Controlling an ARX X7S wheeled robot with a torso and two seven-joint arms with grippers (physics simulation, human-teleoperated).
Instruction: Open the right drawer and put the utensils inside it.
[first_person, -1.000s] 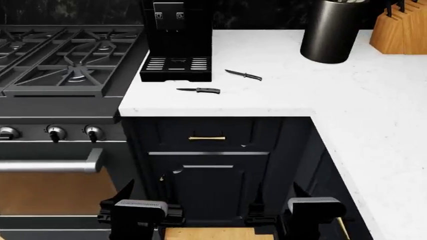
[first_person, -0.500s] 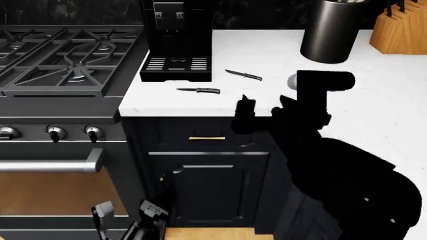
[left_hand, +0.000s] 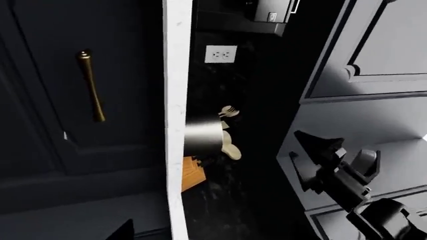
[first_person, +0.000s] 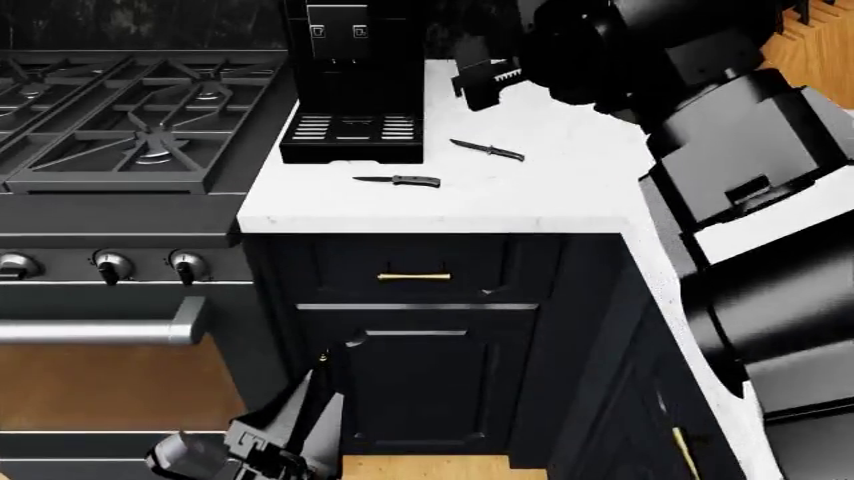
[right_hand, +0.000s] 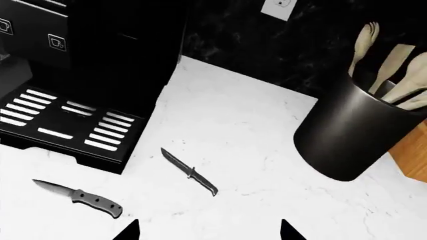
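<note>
Right drawer (first_person: 414, 268): dark navy front with short brass bar handle (first_person: 412, 276), set directly under the white counter's front edge (first_person: 441, 222); fully closed, so the opening step is not yet done. Utensils, two items, both on the counter above the drawer: grey-handled knife (first_person: 399, 180) lying near the front edge, just in front of the coffee machine's drip tray (first_person: 352, 136); slimmer black knife (first_person: 487, 150) further back and to the right, apart from the first. Right gripper (first_person: 483, 78): raised over the counter beside the coffee machine, its wrist camera looking down on both knives; only two dark finger tips show at that picture's lower border, set apart, so the jaws read as spread and empty. Left gripper (first_person: 274, 440): low, in front of the cabinet door below the drawer; fingers parted, holding nothing (its own camera shows the brass handle (left_hand: 91, 86) close by). Step in hand, by judgement: approach, with the drawer pull likely falling to the left arm. Next move calls for rising to the handle, closing on the bar and pulling straight out. Clearances: open room before the drawer front; stove (first_person: 134, 120) bounds the left; utensil crock (right_hand: 350, 130) stands well clear of the knives.
</note>
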